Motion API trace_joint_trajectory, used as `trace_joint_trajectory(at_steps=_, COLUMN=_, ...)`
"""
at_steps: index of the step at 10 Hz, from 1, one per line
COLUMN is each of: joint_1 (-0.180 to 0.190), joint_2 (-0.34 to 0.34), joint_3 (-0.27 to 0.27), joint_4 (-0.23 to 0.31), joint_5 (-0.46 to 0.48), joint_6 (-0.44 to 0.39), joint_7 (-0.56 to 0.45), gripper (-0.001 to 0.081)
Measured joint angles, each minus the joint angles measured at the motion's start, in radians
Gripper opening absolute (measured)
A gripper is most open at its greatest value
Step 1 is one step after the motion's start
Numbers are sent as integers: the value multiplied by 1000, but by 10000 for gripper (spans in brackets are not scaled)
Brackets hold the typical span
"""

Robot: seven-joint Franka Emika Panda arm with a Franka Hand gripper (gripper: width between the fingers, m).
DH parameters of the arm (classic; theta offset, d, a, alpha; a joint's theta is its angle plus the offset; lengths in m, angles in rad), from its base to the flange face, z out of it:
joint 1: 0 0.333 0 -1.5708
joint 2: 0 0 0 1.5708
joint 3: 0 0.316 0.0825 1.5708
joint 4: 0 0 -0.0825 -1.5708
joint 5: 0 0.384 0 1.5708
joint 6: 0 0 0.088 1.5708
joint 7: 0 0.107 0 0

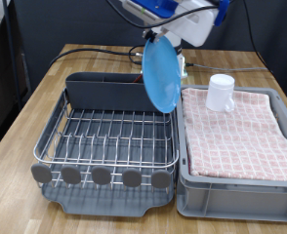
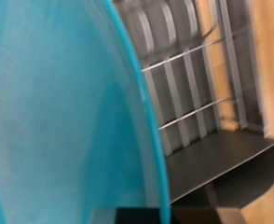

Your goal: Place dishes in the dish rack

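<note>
My gripper [image 1: 173,44] is shut on the top edge of the light-blue plate [image 1: 160,75] and holds it upright on edge, above the right side of the dish rack [image 1: 104,136] in the exterior view. In the wrist view the plate [image 2: 62,112] fills most of the picture, with the rack's silver wires [image 2: 188,84] and dark tray behind it. The white cup [image 1: 221,93] stands upside down on the pink checked cloth [image 1: 241,136] in the grey bin. The wooden spoon is out of view.
The grey bin [image 1: 236,190] lined with the cloth stands right beside the rack on the exterior view's right. The rack's tall grey back wall [image 1: 100,93] is just left of the plate. Black cables lie on the wooden table [image 1: 26,107] behind the rack.
</note>
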Motion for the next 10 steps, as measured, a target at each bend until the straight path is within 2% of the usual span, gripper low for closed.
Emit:
trace_joint_trajectory(at_steps=4, joint_1=-60, joint_2=-5, joint_3=-105, joint_4=-45, joint_5=-121, joint_6=179, joint_7=-239, gripper=16)
trace_joint_trajectory(at_steps=7, joint_1=-97, joint_2=-8, joint_3=-189, joint_4=-49, joint_5=-171, joint_6=338, joint_7=-463, gripper=16)
trace_joint_trajectory(at_steps=8, joint_1=-99, joint_2=-8, joint_3=-212, joint_4=-49, joint_5=-171, joint_6=379, joint_7=-531, gripper=16)
trace_joint_trajectory(at_steps=10, joint_1=-99, joint_2=-8, joint_3=-225, joint_4=-46, joint_5=-162, joint_6=404, joint_7=-600, gripper=16)
